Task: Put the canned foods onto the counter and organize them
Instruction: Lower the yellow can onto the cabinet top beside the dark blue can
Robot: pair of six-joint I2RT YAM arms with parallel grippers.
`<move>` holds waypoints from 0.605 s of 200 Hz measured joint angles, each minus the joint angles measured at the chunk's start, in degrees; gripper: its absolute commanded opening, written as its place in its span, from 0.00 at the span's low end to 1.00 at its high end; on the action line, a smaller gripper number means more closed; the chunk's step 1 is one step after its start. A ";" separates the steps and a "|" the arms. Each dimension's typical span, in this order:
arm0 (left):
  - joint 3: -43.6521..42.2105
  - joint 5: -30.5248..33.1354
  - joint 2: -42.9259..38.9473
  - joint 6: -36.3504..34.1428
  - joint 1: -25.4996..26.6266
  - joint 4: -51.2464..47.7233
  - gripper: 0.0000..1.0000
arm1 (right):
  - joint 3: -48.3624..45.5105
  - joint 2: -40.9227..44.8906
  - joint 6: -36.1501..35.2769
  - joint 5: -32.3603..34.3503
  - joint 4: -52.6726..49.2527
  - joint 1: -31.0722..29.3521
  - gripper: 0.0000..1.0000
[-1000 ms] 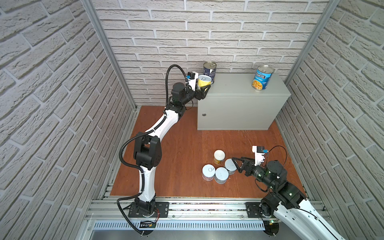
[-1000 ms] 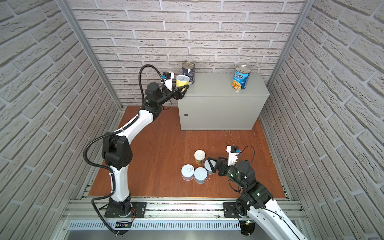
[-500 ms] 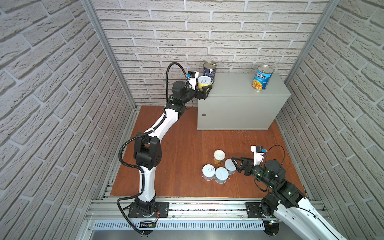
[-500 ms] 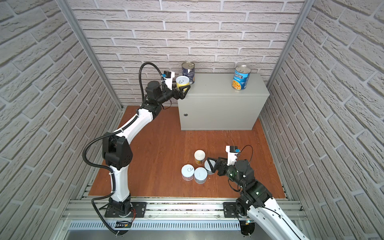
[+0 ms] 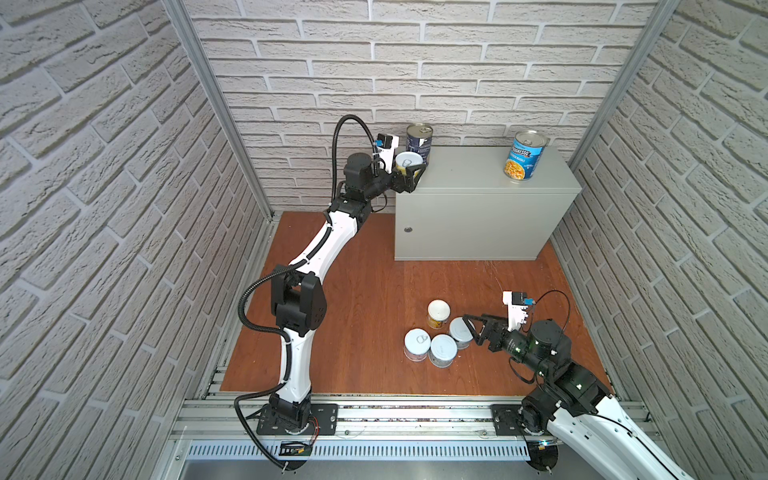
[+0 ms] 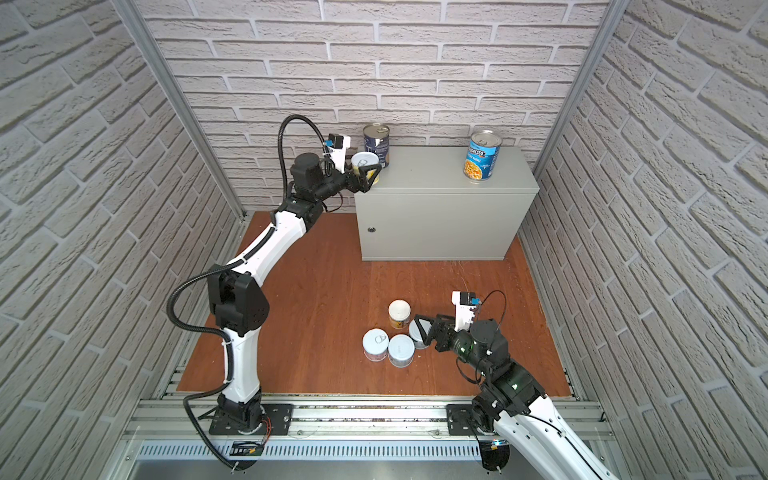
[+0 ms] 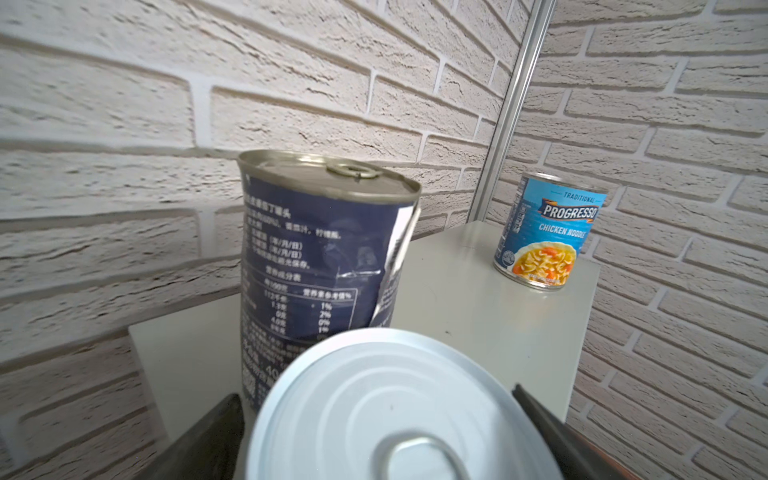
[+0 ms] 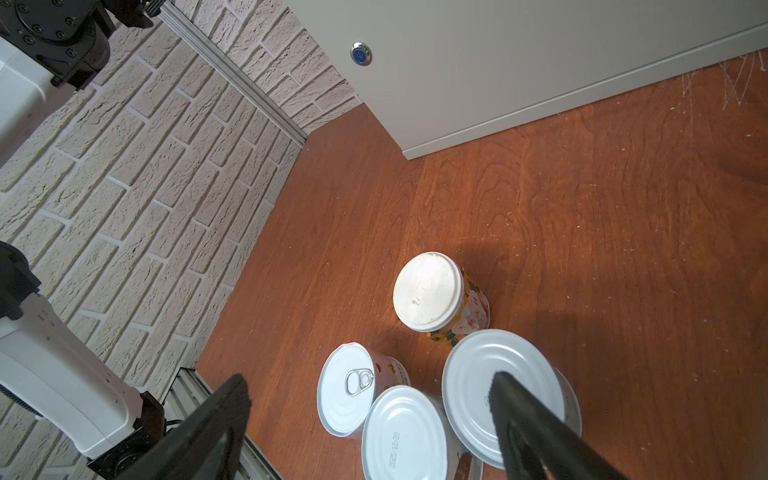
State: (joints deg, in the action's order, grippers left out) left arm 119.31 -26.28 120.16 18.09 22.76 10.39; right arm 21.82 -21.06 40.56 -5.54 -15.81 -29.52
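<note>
On the counter (image 5: 469, 166) stand three of the seven cans. The dark navy can (image 5: 419, 143) is at the back left corner, the blue soup can (image 5: 525, 156) is near the right end, and the short yellow can (image 5: 407, 159) sits just in front of the navy one at the left edge. The two tall cans are upright and well apart.

The left tool (image 5: 410, 173) is spread around the yellow can, one finger on each side. In the left wrist view a thin gap shows beside one finger (image 7: 208, 436). The can therefore seems to rest on the counter by itself and not in a pinch, though its base is hidden.

Down on the floor (image 5: 365, 266) four short cans wait upright in a tight cluster: a white-topped can (image 5: 438, 311) and three silver-topped cans (image 5: 444, 349). The right tool (image 5: 471, 328) hangs low at that cluster with its fingers wide apart, gripping nothing. One finger lies over the lid of the nearest silver-topped can.

By my reckoning the job is a little under half done. Three cans are placed and four are left to lift. Some tidying will be needed too, since the cans up top form no row.
</note>
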 measured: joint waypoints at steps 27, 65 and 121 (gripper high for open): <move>1.64 0.00 1.29 -0.31 0.00 -1.07 0.98 | 0.00 1.07 0.22 0.57 -0.81 0.00 0.91; 4.50 0.00 3.43 -0.48 0.00 -2.47 0.98 | 0.00 3.65 0.22 1.03 -2.23 0.00 0.91; 10.12 -0.83 6.78 -0.48 0.00 -4.90 0.98 | 0.00 5.33 0.26 1.64 -4.42 0.00 0.91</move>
State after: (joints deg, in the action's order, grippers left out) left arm 129.43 -27.11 126.93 17.61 22.76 5.50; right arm 21.82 -15.73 40.82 -3.90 -20.23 -29.52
